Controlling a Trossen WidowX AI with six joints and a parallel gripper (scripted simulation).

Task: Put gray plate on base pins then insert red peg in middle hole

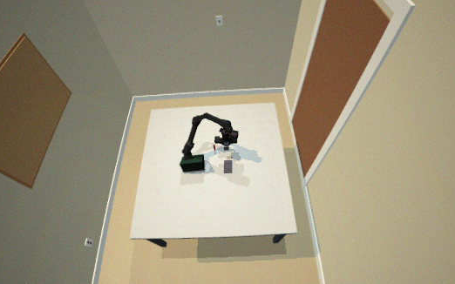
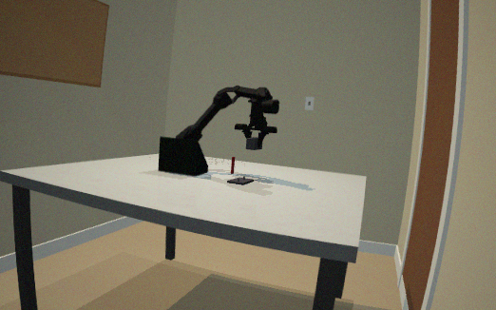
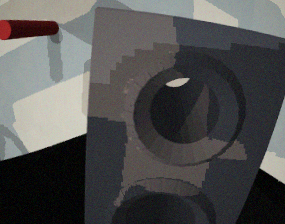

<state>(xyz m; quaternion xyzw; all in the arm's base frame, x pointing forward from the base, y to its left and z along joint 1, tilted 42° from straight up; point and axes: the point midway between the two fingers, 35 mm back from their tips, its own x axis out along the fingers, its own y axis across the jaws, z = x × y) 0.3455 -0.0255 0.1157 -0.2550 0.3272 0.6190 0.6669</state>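
Observation:
My gripper is shut on the gray plate and holds it in the air, well above the table. In the wrist view the plate fills most of the frame, with two of its round holes showing. The dark base lies flat on the table, below the gripper and a little nearer the front; its pins are too small to make out. The red peg stands upright on the table between the arm's mount and the base.
The arm's dark mount block sits on the white table, left of the base. A door stands to the right of the table.

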